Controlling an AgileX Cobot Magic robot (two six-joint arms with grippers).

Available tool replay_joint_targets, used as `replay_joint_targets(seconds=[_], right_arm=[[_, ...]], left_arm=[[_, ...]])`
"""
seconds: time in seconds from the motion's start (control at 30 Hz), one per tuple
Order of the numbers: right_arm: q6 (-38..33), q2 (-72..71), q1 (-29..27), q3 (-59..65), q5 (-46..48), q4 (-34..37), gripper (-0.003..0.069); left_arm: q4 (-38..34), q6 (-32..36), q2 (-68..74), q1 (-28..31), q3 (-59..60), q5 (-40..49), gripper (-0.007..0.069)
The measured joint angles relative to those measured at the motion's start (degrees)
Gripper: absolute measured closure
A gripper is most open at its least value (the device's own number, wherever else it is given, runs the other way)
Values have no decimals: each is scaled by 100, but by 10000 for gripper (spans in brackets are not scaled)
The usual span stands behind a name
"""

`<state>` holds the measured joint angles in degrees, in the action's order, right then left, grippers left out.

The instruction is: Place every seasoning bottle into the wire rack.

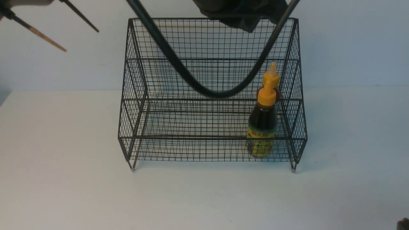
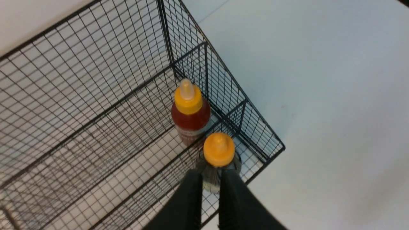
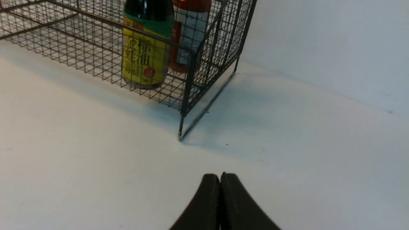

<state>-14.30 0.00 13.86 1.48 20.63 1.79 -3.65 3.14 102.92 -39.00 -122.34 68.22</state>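
Looks like both bottles are racked: dark one center-right of the front view, red one behind. Left gripper is slightly apart, right gripper together; I'd just back the left arm away.

Dark, blocky left arm with a thick, smooth black cable.

in the front view the dark bottle hides most of the red bottle, and the top edge cuts off the arm.
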Motion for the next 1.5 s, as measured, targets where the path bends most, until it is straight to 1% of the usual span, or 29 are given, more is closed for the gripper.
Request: replay_joint_targets(seconds=[0.07, 0.13, 0.23, 0.4, 0.5, 0.57, 0.67, 0.73, 0.9, 0.97, 1.0, 1.07, 1.17, 1.2, 1.23, 1.3, 1.33, 1.37, 1.5], right_arm=[[0, -41, -119, 0, 12, -30, 674], [0, -58, -336, 0, 12, -42, 674], [0, -64, -715, 0, 12, -49, 674], [0, -64, -967, 0, 18, -49, 674], [0, -64, -1003, 0, 18, -49, 674], [0, -64, -1003, 0, 18, -49, 674], [0, -64, -1005, 0, 18, -49, 674], [0, -64, -1005, 0, 18, -49, 674], [-4, -64, -1005, 0, 18, -49, 674], [-4, -64, -1005, 0, 18, -49, 674], [-4, -64, -1005, 0, 18, -51, 674], [-4, -64, -1005, 0, 18, -51, 674], [-4, -64, -1005, 0, 18, -51, 674], [-4, -64, -1005, 0, 18, -51, 674], [-4, -64, -1005, 0, 18, -51, 674], [-4, -64, -1005, 0, 18, -51, 674], [-4, -64, -1005, 0, 18, -51, 674], [-4, -64, -1005, 0, 18, -51, 674], [-4, -64, -1005, 0, 18, -51, 674]], left_arm=[[49, 0, -37, -5, 0, 145, 557], [183, 0, -139, -19, 5, 345, 557], [397, 0, -417, -48, 5, 402, 557], [580, 43, -1038, -48, 5, 412, 557], [633, 43, -1509, -48, 160, 424, 587], [763, 43, -1930, -48, 610, 424, 616], [994, 24, -2401, -48, 1219, 430, 628], [1299, -116, -2958, -48, 2024, 436, 629], [1968, -840, -4467, -48, 4043, 481, 629], [2048, -1008, -4843, -48, 4418, 481, 629], [2104, -1266, -5242, -48, 4983, 422, 629], [2135, -1648, -5954, -48, 5893, -39, 629], [2163, -2306, -7146, -48, 7459, -1307, 629], [2163, -2347, -7209, -48, 7554, -1387, 629], [2170, -2671, -7681, -48, 8363, -2039, 629], [2227, -2858, -8134, -48, 8983, -2726, 629], [2243, -2887, -8222, -48, 9120, -2868, 629], [2297, -2988, -8564, -48, 9699, -3467, 629], [2364, -3041, -9008, -48, 10479, -4386, 629]])
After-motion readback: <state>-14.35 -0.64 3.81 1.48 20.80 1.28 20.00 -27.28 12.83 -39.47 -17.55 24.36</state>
